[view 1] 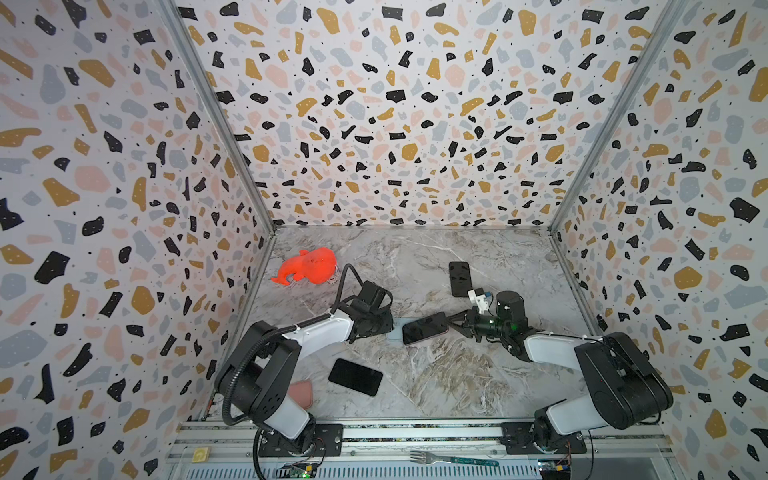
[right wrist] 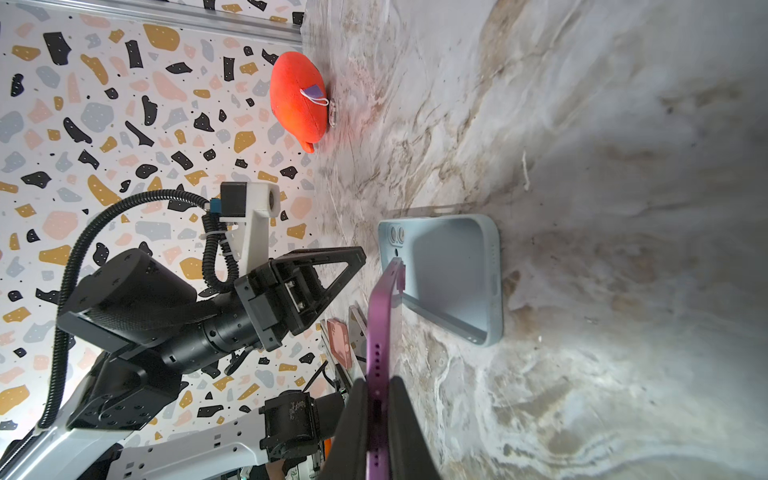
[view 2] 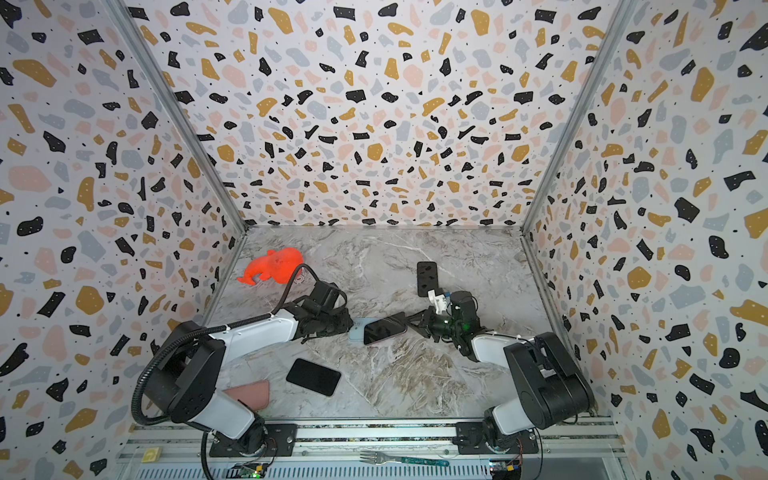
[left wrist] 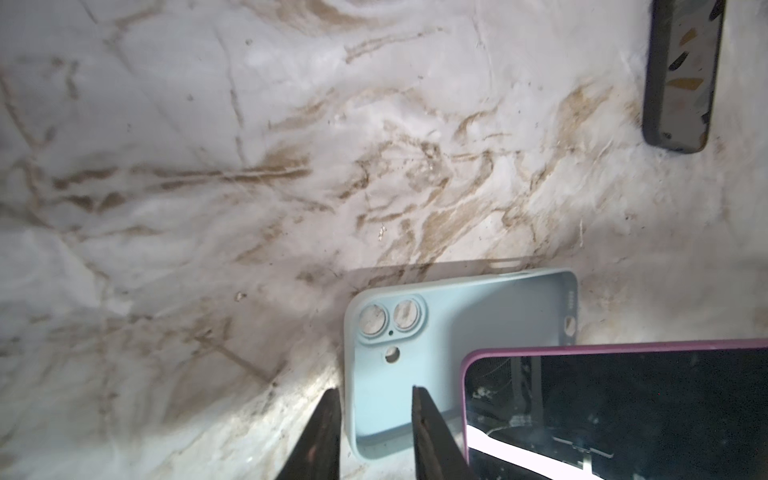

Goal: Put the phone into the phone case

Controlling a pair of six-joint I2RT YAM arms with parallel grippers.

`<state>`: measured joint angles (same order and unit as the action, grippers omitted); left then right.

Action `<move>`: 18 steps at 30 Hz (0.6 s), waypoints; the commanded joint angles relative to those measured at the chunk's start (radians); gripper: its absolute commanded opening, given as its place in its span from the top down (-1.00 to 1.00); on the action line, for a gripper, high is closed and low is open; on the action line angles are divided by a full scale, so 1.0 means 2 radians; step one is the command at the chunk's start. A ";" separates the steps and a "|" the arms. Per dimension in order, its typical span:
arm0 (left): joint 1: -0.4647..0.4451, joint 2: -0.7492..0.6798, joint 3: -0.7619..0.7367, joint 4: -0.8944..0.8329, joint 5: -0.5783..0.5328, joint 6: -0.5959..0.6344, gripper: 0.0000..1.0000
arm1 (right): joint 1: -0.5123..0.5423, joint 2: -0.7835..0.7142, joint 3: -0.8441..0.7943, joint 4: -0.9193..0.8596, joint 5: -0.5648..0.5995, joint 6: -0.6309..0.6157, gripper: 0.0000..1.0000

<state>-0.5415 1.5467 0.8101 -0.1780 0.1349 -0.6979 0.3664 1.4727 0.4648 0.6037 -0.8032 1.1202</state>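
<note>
Gripping the purple phone [right wrist: 378,316] by its right short end, the right gripper [right wrist: 377,380] is pinching it firmly between both jaws and holding it screen up and tilted, its left end dipping over the light-blue case [left wrist: 436,332]; whether that end is touching the case is not clear. The case is lying open side up on the marble table [view 1: 436,374] around the middle, just left of the phone and partly under it in both top views, with its camera cutouts at its left end. The left gripper [left wrist: 374,390] is reaching in from the left with its jaws standing partly apart, one finger [left wrist: 324,436] sitting outside the case's left end wall and the other inside, the gap wider than the wall, so nothing is being squeezed there. A red plush toy [view 1: 307,266] is lying far left by the wall, a black phone [view 1: 355,377] is resting near left, a pink case [view 1: 301,392] is peeking out beside the left arm's base, and another dark phone [view 1: 459,278] is lying toward the back, slightly right of centre
</note>
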 commanded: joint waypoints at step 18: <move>0.027 -0.015 -0.039 0.063 0.063 -0.017 0.07 | 0.028 0.000 -0.006 0.080 0.044 0.052 0.96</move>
<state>-0.4919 1.5242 0.7464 -0.0837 0.2401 -0.7231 0.4171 1.4876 0.4526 0.6987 -0.7231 1.2079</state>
